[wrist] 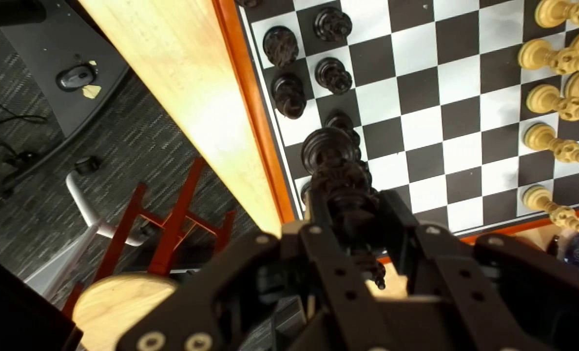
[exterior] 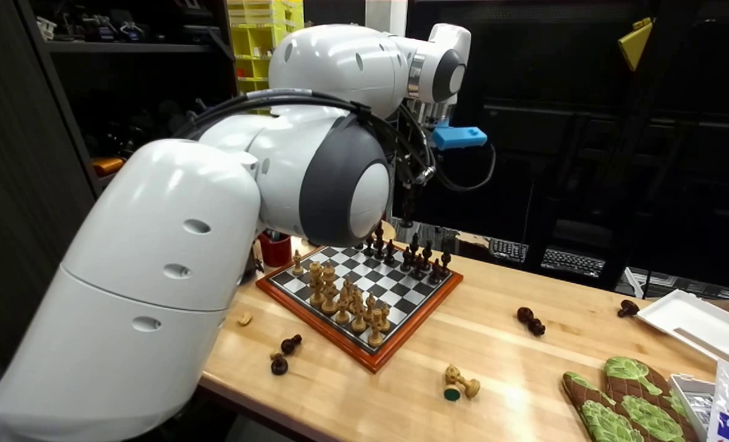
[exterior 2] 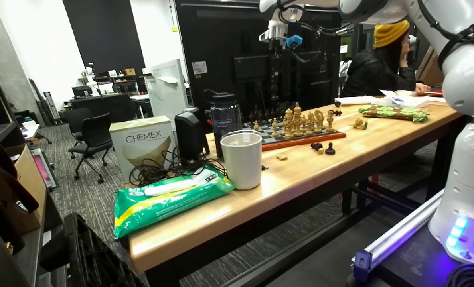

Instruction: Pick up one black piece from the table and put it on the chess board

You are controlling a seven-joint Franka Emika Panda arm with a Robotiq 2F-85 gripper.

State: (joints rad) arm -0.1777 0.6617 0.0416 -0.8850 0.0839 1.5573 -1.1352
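Black two-fingered claw (wrist: 354, 204) had a glossy black chess piece (wrist: 337, 168) pinched in midair above the reddish-rimmed checkered chess board (wrist: 382, 141), toward the far edge of the pale wooden worktop (wrist: 197, 87); couldn't really judge the height.

In an exterior view, a white wall (exterior 2: 33, 36) with a dark panel (exterior 2: 103, 32) rose beyond patterned grey carpet (exterior 2: 87, 207), where black office chairs (exterior 2: 95, 129) stood near a whiteboard (exterior 2: 167, 97). In the wrist view, glare (wrist: 219, 109) whitened the wooden counter (wrist: 158, 34), a red-legged stool (wrist: 121, 304) off to one side.
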